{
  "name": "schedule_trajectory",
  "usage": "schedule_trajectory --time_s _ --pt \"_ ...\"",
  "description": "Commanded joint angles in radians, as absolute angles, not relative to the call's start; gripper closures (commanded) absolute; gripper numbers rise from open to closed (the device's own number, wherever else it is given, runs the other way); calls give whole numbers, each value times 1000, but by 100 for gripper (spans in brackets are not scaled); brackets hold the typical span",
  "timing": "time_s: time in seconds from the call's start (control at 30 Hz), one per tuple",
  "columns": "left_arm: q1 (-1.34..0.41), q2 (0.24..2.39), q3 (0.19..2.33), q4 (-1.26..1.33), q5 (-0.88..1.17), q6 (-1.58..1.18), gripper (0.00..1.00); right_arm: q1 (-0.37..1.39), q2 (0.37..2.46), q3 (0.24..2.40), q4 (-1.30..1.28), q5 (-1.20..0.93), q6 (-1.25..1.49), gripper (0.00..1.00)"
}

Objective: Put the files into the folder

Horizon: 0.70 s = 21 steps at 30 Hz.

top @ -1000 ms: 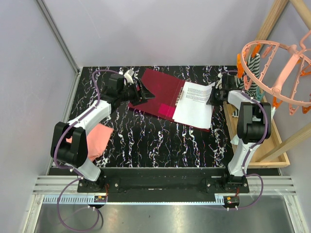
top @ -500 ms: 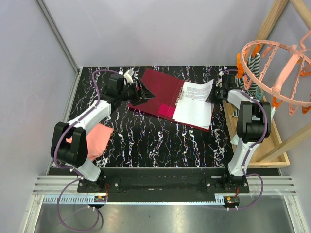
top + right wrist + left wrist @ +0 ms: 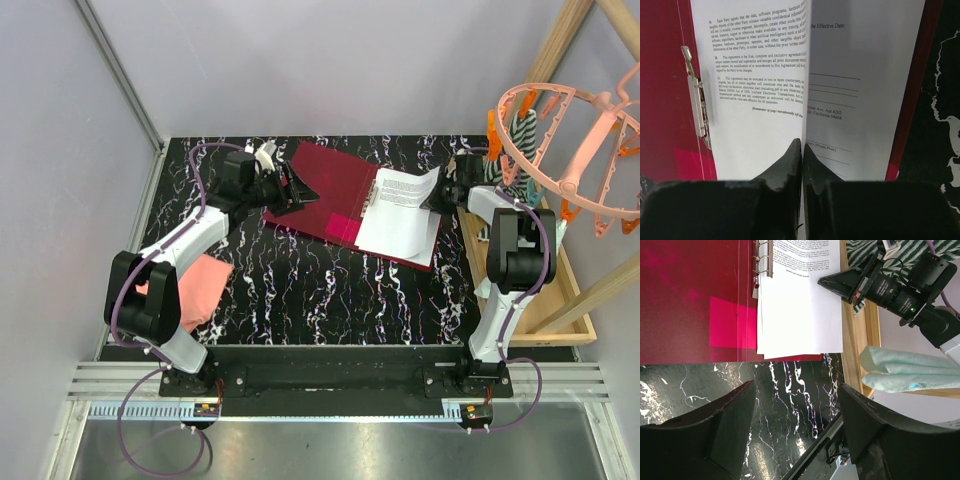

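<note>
The dark red folder [image 3: 330, 185] lies open on the black marble table, its metal ring clip [image 3: 696, 97] along the spine. The files [image 3: 400, 215], white printed sheets, rest on its right half. My right gripper [image 3: 802, 145] is shut on the right edge of the top sheet [image 3: 755, 95], which stands lifted and curled above the sheet below [image 3: 865, 115]. In the top view the right gripper [image 3: 432, 196] sits partway along the files' right edge. My left gripper [image 3: 797, 390] hangs open over the table near the folder's left side [image 3: 297, 190], holding nothing.
A folded pink cloth [image 3: 200, 285] lies beside the left arm. A wooden tray [image 3: 525, 300] borders the table's right edge, with pale green towels [image 3: 905, 372] in it. A peach clip hanger [image 3: 570, 150] on a wooden stand rises above it.
The right gripper's jaws have closed onto the top sheet's edge, and that edge now stands a little higher and more curled. The left arm has not moved.
</note>
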<state>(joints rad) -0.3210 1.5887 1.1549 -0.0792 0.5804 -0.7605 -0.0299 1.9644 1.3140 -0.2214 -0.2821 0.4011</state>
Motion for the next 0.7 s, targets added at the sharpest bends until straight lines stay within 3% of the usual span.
schedule_trajectory --time_s 0.0,0.47,0.6,0.67 --pt "-325 1543 1151 -18 609 -767 30 -29 1936 1282 -164 -299 486 88" --pt "-324 1534 1135 -5 618 -775 30 -29 1922 1246 -121 -327 532 83" --pt "-325 1531 1132 -3 623 -778 30 -29 1919 1259 -143 -308 480 71" --pt "-325 1528 1128 -3 624 -775 30 -29 1913 1284 -179 -266 431 60"
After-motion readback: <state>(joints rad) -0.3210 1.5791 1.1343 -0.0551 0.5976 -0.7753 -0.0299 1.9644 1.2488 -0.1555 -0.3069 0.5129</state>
